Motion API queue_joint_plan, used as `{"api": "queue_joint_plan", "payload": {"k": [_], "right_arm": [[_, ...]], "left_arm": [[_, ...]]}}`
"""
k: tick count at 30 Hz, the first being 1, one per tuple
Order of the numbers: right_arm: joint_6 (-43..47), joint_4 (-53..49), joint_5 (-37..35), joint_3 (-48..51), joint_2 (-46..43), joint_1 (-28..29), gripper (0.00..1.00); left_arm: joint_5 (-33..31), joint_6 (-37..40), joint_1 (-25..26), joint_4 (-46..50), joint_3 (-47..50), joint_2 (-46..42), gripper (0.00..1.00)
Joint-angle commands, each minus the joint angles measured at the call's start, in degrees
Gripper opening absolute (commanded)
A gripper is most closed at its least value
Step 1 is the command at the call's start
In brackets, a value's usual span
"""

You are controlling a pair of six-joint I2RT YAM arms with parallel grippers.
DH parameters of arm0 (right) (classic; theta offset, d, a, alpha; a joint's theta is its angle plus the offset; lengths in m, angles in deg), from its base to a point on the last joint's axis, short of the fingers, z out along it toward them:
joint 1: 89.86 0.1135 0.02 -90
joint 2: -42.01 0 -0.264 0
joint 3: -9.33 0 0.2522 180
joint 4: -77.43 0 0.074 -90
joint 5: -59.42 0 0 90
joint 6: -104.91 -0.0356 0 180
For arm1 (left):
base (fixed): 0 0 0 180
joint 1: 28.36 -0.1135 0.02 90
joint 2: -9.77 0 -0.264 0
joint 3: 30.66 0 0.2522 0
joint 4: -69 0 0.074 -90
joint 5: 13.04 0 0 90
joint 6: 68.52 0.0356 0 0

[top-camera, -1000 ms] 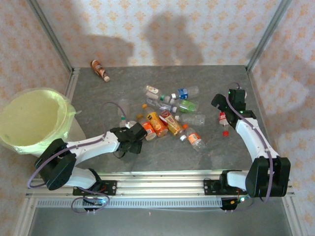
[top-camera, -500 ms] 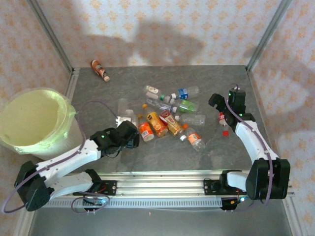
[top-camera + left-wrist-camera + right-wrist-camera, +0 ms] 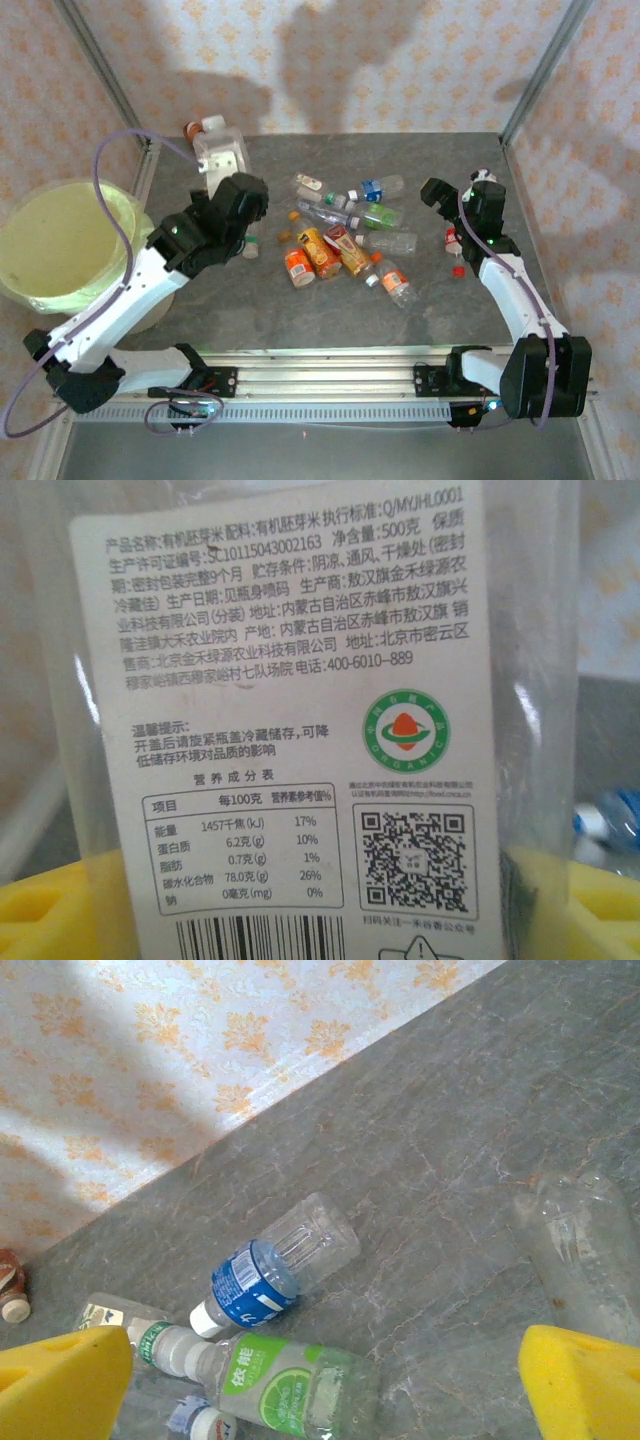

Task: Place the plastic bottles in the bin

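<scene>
We find the left gripper (image 3: 320,908) clamped on a clear white-labelled bottle (image 3: 280,680). The right gripper (image 3: 320,1385) stands wide open, a blue-labelled bottle (image 3: 250,1285) lying ahead between its fingers (image 3: 60,1380).

Bottle (image 3: 222,150) now aloft in left pincer (image 3: 230,178)

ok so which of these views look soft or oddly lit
Top external: sharp, with soft shadows across the back wall. Left wrist: the label on the clear bottle is close and readable, the background behind blurred. Right wrist: a bright band of light crosses that wall, the blue-label bottle is sharp, the yellow pads at the bottom corners are soft.
</scene>
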Motion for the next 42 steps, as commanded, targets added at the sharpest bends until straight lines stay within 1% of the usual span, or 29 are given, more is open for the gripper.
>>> {"api": "queue_joint_plan", "payload": {"k": [1, 3, 5, 7, 9, 12, 14, 16, 20, 22, 25, 28, 30, 34, 37, 41, 42], "right_arm": [[0.0, 1.7, 1.3, -0.3, -0.8, 0.2, 0.99], [1.1, -0.1, 1.1, -0.8, -1.3, 0.2, 0.99], [1.8, -0.8, 0.7, -0.4, -2.0, 0.2, 0.99], [2.0, -0.7, 0.4, 0.2, -2.4, 0.2, 0.99], [2.2, -0.7, 0.2, 0.4, -2.6, 0.2, 0.99], [2.5, -0.9, 0.3, 0.3, -2.2, 0.2, 0.99], [2.8, -1.1, 0.3, -0.1, -1.6, 0.2, 0.99], [2.8, -1.4, 0.6, -0.4, -1.0, 0.2, 0.99], [3.0, -2.0, 1.3, -0.8, -0.1, 0.2, 0.99], [3.2, -2.3, 1.3, -0.8, 0.1, 0.2, 0.99], [4.4, -3.1, 0.2, -0.9, 0.1, 0.3, 0.99], [4.8, -3.4, -0.4, -0.4, 0.1, 0.3, 0.99], [4.6, -3.1, -0.4, 0.0, 0.2, 0.3, 0.99], [4.7, -2.6, -0.4, 0.5, 0.7, 0.3, 0.99], [5.4, -3.3, 0.1, 0.0, 1.6, 0.3, 0.99], [5.5, -3.6, 0.1, 0.4, 2.4, 0.3, 0.99], [5.4, -3.3, 0.1, 0.8, 2.9, 0.4, 0.99]], "left_arm": [[-16.5, 7.1, -1.6, 6.2, -7.0, 4.9, 0.66], [-20.8, 7.5, -3.6, 11.3, -11.8, 7.8, 0.66], [-23.3, 4.9, -7.0, 18.0, -15.4, 9.2, 0.66], [-22.4, 3.3, -10.4, 20.3, -15.5, 7.9, 0.65], [-19.5, 3.2, -13.9, 18.9, -12.7, 3.8, 0.65], [-12.6, 4.0, -21.2, 14.4, -6.3, -4.5, 0.65], [-3.9, 5.5, -27.9, 11.5, -2.1, -10.3, 0.66], [3.8, 5.9, -35.2, 11.0, 0.7, -13.8, 0.66], [14.8, 7.3, -49.2, 13.6, 3.5, -15.2, 0.66], [23.0, 9.7, -57.3, 13.7, 4.4, -14.5, 0.67], [30.3, 11.5, -65.4, 15.7, 3.0, -12.7, 0.67], [40.0, 11.4, -70.1, 15.0, 4.5, -12.8, 0.69], [44.0, 11.0, -71.9, 15.2, 5.9, -12.7, 0.69], [47.4, 11.2, -73.8, 15.1, 8.3, -12.0, 0.69], [51.7, 11.0, -74.3, 13.7, 8.9, -11.5, 0.70], [53.4, 10.0, -74.3, 12.4, 9.2, -10.1, 0.72], [53.6, 9.6, -74.3, 12.1, 9.3, -9.8, 0.73]]}}
